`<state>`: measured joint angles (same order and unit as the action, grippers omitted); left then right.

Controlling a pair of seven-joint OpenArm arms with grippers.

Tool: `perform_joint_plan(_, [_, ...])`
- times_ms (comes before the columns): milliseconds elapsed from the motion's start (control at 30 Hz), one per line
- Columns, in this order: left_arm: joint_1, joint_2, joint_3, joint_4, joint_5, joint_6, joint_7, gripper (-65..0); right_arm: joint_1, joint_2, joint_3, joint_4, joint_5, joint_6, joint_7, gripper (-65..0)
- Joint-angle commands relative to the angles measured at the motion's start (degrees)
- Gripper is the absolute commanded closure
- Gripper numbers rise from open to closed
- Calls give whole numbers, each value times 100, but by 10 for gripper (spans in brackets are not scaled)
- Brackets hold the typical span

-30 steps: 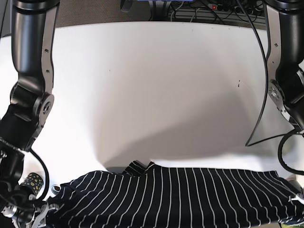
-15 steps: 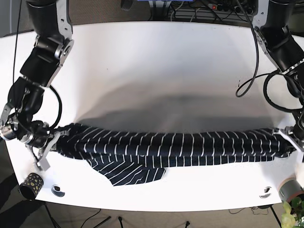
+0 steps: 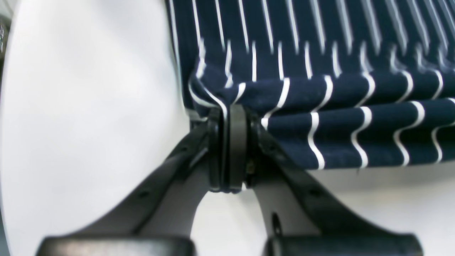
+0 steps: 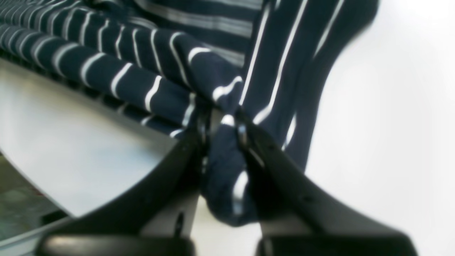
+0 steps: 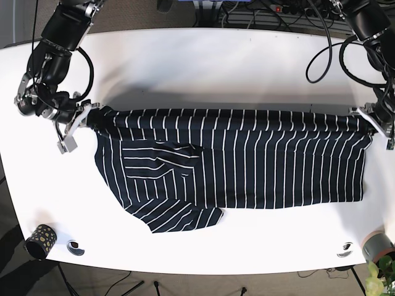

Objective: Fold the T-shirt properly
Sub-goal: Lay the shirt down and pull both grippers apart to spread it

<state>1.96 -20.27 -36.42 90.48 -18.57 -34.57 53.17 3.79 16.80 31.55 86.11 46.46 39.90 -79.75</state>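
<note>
The navy T-shirt (image 5: 247, 160) with thin white stripes lies spread across the white table (image 5: 203, 68), its top edge stretched between my two arms. One sleeve is folded over its left part, and a corner trails toward the front left. My left gripper (image 5: 372, 121) is shut on the shirt's right end; the left wrist view shows the left gripper (image 3: 229, 117) pinching a bunched fold of the T-shirt (image 3: 320, 71). My right gripper (image 5: 86, 119) is shut on the shirt's left end. Seen from the right wrist, the right gripper (image 4: 222, 131) has the T-shirt (image 4: 149, 67) squeezed between its fingers.
A small dark cup with yellow dots (image 5: 41, 238) stands at the table's front left corner, beside a round mark (image 5: 76, 248). Another round mark (image 5: 345, 249) and a grey cup (image 5: 376, 245) sit at the front right. Cables (image 5: 271, 15) run behind the table's far edge.
Both arms have carried the shirt's held edge away from the front of the table toward the middle. The shirt now lies spread flat instead of bunched in a narrow band.
</note>
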Motion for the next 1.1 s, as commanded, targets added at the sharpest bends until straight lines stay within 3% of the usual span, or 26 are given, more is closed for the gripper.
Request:
perform_joint_plan(0, [99,-175,-265,91,-47,76,-99,-8,-111,136,76,97,317,10,76,0])
perform_joint_plan(233, [653,-184,-450,91,-117,76,-99,-25,-832,136,67,97,967,10,76,0])
perform_joint_plan(367, [855,-184,-459,91,-108,76,-99,-179,-1104,144,67,97,1205,10,76,-24])
perform_joint_plan(467, [969,-184,-476,91,-108,76,-99,-338,-1298,171,67,97,1354,10,76,-184])
perform_joint_plan(500, [1013,-184,-476,73,-108,76,-99,-389,-1368,180,67,106,1416,10,76,-270])
perform_joint_plan(600, [1040,-184,-494,100,-117,76,-99,-439,-1535,320,67,124,1715,10,32,-436])
perform_joint_plan(633, [1040,-184,-494,126,-117,76,-99,-439,-1570,382,58,124,1864,10,-21,-463])
perform_joint_plan(700, [1048,-184,-520,240,-126,59,-99,-439,-1623,452,49,124,2137,10,-25,-466])
perform_joint_plan(833, [1127,-184,-916,689,-126,-543,112,-439,-1658,514,-12,124,2515,10,-25,-412])
perform_joint_plan(967, [1127,-184,-1294,1181,-126,-543,745,-439,-1869,707,-21,124,2567,10,-25,-403])
perform_joint_plan(1067, [1136,-184,-1584,1295,-126,-543,859,-439,-2063,786,-21,124,2567,10,-25,-401])
